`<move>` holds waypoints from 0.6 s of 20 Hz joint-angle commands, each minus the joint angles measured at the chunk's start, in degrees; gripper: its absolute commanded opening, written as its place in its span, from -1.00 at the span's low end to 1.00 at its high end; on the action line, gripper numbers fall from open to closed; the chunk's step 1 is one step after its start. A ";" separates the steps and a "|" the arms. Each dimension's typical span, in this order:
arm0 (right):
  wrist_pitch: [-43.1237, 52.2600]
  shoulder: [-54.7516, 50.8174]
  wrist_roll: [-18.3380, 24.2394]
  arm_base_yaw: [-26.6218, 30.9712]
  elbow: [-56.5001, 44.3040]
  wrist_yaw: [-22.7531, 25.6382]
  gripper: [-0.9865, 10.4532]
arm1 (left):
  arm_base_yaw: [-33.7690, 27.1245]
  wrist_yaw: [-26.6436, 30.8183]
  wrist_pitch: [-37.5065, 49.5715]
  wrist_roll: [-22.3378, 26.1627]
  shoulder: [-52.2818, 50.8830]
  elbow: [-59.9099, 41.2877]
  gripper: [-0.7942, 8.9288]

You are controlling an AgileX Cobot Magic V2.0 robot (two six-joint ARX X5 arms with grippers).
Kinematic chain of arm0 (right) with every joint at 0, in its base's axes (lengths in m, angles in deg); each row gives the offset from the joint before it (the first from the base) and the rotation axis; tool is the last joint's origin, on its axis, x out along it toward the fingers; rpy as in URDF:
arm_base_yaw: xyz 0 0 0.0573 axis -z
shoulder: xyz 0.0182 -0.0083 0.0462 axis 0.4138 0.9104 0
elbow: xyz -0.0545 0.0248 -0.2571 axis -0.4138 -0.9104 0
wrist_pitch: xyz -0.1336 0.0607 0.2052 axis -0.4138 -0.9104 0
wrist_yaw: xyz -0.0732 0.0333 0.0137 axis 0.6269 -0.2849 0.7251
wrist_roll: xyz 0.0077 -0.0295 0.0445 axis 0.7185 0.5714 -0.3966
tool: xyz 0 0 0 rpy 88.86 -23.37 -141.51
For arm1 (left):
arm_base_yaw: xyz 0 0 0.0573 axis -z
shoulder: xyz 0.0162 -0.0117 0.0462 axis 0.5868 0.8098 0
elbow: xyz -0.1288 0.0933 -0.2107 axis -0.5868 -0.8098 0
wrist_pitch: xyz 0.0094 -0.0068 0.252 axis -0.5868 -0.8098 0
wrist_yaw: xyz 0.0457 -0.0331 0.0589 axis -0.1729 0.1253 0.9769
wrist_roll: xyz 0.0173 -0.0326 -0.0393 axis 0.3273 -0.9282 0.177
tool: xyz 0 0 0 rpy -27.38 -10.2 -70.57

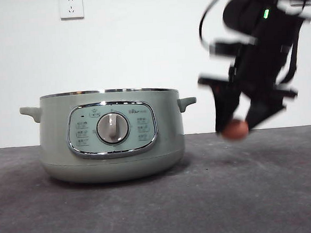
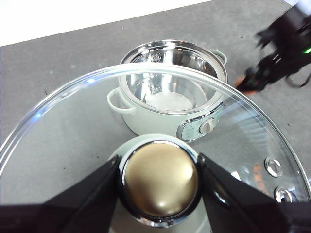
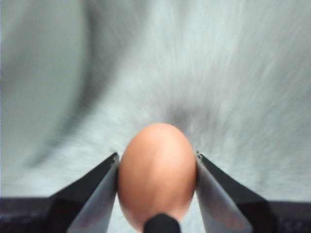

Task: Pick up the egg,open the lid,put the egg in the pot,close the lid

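Front view: right gripper clamps the reddish-brown egg beside the open pot; left gripper grips the lid by its knob.

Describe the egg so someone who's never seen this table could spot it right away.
Start at the big sage-green pot on the dark table, then look to its dial-side right, where the right gripper hangs. The egg is clamped between its black jaws: small, reddish-brown, oval, the only warm-coloured thing there.
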 commanded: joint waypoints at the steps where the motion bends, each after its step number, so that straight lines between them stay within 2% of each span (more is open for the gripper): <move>1: -0.28 -5.97 -0.63 -0.15 0.20 -0.20 -0.86 | -0.24 -0.42 2.51 -0.35 -0.50 0.61 -0.85; 4: -0.24 -12.22 -0.35 -1.27 2.08 -0.22 -0.86 | -0.24 -0.44 2.51 -0.35 -0.50 0.61 -0.85; 6: -0.35 -12.85 0.00 -2.91 6.10 -0.50 -0.86 | -0.24 -0.46 2.54 -0.37 -0.50 0.61 -0.85; 9: -0.48 -9.84 0.50 -6.82 14.16 -0.48 -0.86 | -0.24 -0.46 2.38 -0.35 -0.50 0.61 -0.85; 12: -2.32 -2.45 2.03 -10.82 24.68 -0.44 -0.86 | -0.24 -0.46 2.12 -0.35 -0.50 0.61 -0.85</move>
